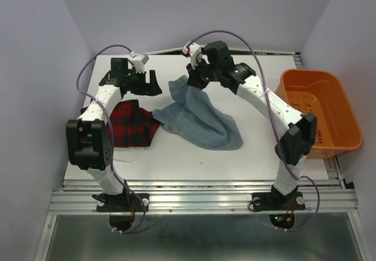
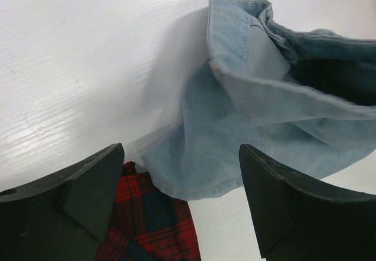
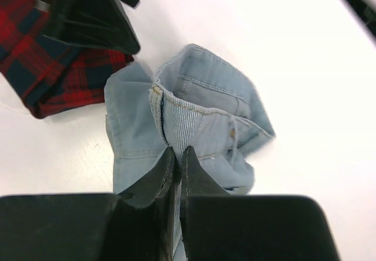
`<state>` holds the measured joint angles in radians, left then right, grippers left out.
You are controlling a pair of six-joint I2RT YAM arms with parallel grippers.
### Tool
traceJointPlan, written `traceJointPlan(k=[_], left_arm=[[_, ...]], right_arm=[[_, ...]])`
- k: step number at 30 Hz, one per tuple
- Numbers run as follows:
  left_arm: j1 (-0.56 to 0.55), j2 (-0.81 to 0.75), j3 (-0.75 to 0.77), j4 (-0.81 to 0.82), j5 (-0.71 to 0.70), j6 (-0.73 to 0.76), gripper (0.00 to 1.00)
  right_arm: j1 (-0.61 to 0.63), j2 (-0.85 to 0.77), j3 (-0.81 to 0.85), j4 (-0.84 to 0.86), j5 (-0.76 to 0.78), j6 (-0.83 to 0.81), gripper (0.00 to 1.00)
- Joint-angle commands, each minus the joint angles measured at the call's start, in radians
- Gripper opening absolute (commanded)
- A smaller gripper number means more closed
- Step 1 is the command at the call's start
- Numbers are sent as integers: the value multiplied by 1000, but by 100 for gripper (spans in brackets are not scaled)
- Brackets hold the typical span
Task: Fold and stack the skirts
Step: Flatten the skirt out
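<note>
The light blue denim skirt (image 1: 200, 117) hangs from my right gripper (image 1: 197, 80), which is shut on its waistband and lifts that end above the table; its lower end rests on the table. In the right wrist view the fingers (image 3: 179, 155) pinch the denim (image 3: 200, 120) near a button. The red-and-black plaid skirt (image 1: 132, 123) lies crumpled at the left, its edge under the denim. My left gripper (image 1: 148, 83) is open and empty, hovering above the table left of the raised denim; its view shows denim (image 2: 247, 126) and plaid (image 2: 153, 220) between the fingers. A white edge (image 1: 132, 154) peeks under the plaid.
An orange plastic tub (image 1: 320, 111) stands at the right edge of the white table (image 1: 176, 161). Purple cables arc above both arms. Walls close in at left, back and right.
</note>
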<state>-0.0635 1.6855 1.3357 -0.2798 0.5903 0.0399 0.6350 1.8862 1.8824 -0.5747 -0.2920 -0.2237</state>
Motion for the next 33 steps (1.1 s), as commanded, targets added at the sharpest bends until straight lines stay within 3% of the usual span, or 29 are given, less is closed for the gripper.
traceJointPlan(k=[1, 6, 14, 17, 20, 22, 24, 27, 28, 29, 33], left_arm=[[5, -64, 43, 17, 12, 21, 91], [5, -67, 53, 40, 32, 9, 92], [28, -128, -85, 325, 340, -103, 92], [33, -141, -113, 428, 465, -104, 90], [36, -133, -124, 499, 517, -103, 89], [34, -115, -101, 470, 468, -74, 86], [22, -86, -48, 389, 403, 62, 84], [-24, 44, 178, 89, 232, 216, 78], [-32, 131, 251, -61, 217, 247, 75], [-38, 167, 361, -111, 224, 264, 74], [-65, 218, 424, -119, 203, 227, 74]], right_arm=[[-8, -177, 24, 38, -45, -106, 1], [-8, -311, -31, 36, 16, -209, 1], [-72, -381, 92, 72, 21, -339, 1], [-72, -435, 2, 44, -41, -451, 1], [-72, -574, -309, 50, -93, -570, 1], [-72, -630, -432, 38, -127, -608, 1], [-72, -694, -541, 53, -150, -635, 1], [-72, -736, -696, 30, -168, -692, 1], [-72, -758, -748, 18, -174, -703, 1], [-72, -769, -770, -8, -199, -707, 1], [-51, -799, -862, -48, -265, -668, 1]])
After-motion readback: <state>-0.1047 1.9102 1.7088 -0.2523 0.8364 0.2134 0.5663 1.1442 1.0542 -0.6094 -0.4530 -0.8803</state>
